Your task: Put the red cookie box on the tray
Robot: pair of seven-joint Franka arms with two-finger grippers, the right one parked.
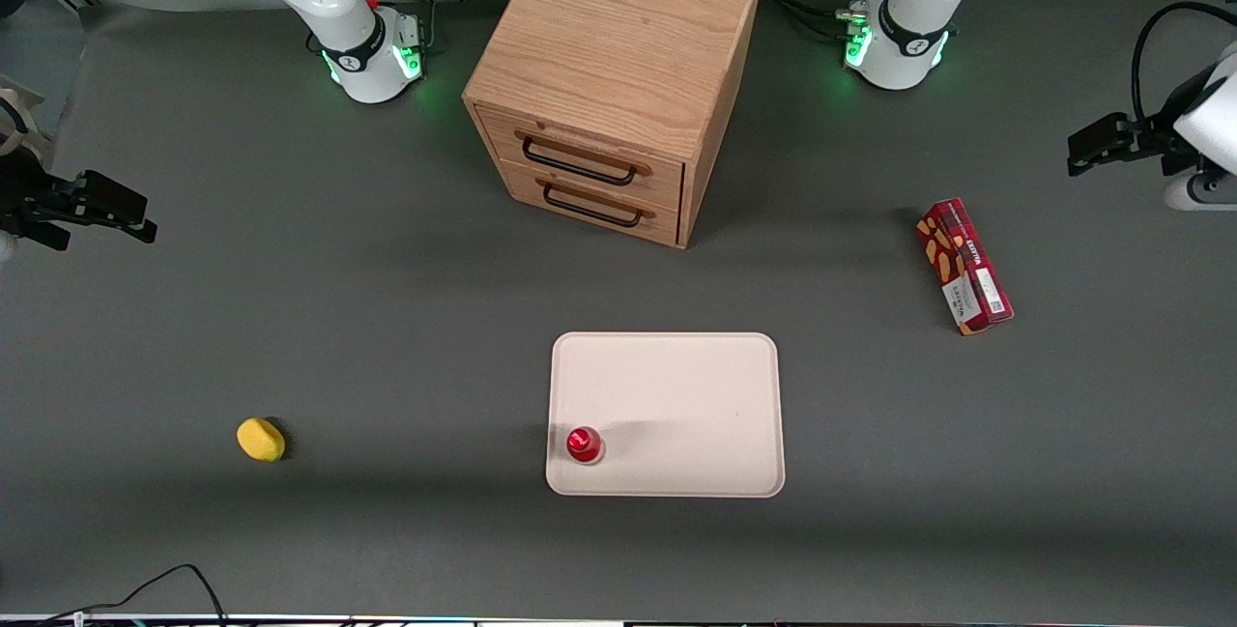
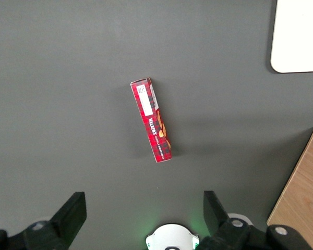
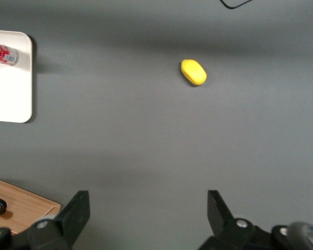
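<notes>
Since nothing is in hand yet, this looks like the reach step. Nearest the front camera lies the tray (image 1: 667,385), carrying only a small red-capped bottle (image 1: 584,444) at one corner. Farther off, toward the working arm's end of the table, the red cookie box (image 1: 963,266) lies on its long narrow side (well apart from the tray). The left gripper (image 1: 1102,144) hovers above the table farther still, fingers spread wide, holding nothing. Next it probably must descend and straddle the box's narrow width.
</notes>
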